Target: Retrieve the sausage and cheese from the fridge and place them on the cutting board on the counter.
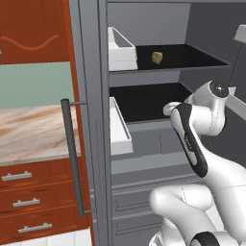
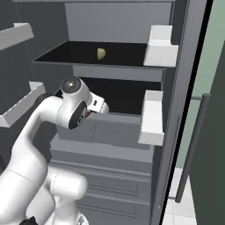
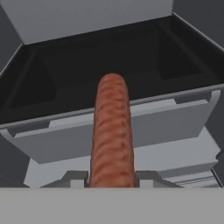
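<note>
In the left base view, the counter (image 1: 29,132) sits at far left over wooden drawers (image 1: 29,192), beside the fridge (image 1: 96,144) with its door open and a long bar handle (image 1: 72,158). White door bins (image 1: 120,50) hang just left of the dark shelves; the cheese (image 1: 157,57) rests on the upper shelf. The arm (image 1: 192,139) reaches in front of the lower shelf. In the hand view, the gripper (image 3: 111,179) pinches the sausage (image 3: 112,131), which points toward the lower shelf. No writing is readable.
</note>
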Robot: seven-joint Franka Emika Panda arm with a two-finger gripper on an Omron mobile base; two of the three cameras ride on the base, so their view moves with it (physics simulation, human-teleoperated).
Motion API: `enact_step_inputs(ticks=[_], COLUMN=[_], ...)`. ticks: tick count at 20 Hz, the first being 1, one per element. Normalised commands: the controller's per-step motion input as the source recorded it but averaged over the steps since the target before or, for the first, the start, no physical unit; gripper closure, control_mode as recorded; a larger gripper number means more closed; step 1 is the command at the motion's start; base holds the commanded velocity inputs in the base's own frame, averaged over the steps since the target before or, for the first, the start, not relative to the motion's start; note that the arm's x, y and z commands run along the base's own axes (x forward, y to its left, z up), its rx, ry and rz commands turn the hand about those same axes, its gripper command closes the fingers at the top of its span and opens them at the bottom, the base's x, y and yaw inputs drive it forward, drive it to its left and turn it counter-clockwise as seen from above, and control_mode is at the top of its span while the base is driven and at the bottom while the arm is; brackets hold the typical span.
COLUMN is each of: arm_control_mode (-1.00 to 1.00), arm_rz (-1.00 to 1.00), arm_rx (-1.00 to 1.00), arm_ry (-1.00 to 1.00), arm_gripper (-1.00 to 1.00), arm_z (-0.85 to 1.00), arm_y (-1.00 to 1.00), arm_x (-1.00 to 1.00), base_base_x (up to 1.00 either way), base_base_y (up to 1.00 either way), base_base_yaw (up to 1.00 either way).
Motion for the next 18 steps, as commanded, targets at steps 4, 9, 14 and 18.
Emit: enact_step_inputs(ticks=[4,9,14,18], arm_control_mode=[-1.00,-1.00,-1.00,-1.00], arm_rz=[0.00,0.00,0.00,0.00], arm_rx=[0.00,0.00,0.00,0.00], arm_ry=[0.00,0.00,0.00,0.00], arm_gripper=[1.00,1.00,1.00,1.00], arm_z=[0.00,0.00,0.00,0.00], arm_y=[0.00,0.00,0.00,0.00], arm_x=[0.00,0.00,0.00,0.00], base_base_x=[0.00,0.00,0.00,0.00], base_base_y=[0.00,0.00,0.00,0.00], base_base_yaw=[0.00,0.00,0.00,0.00])
